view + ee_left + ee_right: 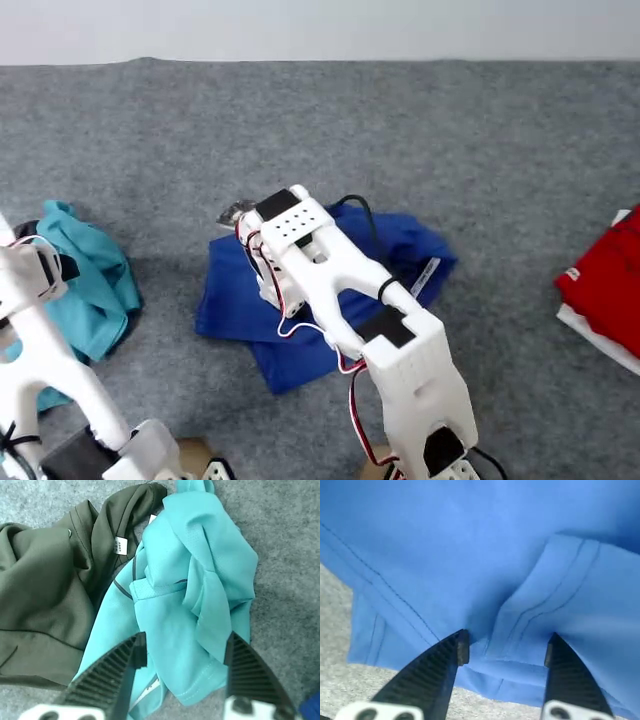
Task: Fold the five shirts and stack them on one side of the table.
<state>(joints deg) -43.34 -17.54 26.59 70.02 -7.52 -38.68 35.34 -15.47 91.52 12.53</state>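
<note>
The right jaws stand wide, low over the blue shirt (235, 300) crumpled mid-way across the surface (450, 130), with a raised pleat (525, 615) between them. A clean pinch likely takes that pleat alone, not bunched layers. The left jaws gape above the teal shirt (190, 595), beside a dark olive shirt (45, 590).

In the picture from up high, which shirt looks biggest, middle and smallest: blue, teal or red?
1. blue shirt
2. teal shirt, partly hidden
3. red shirt, but the picture's edge cuts it off, so its rank is unsure
</note>
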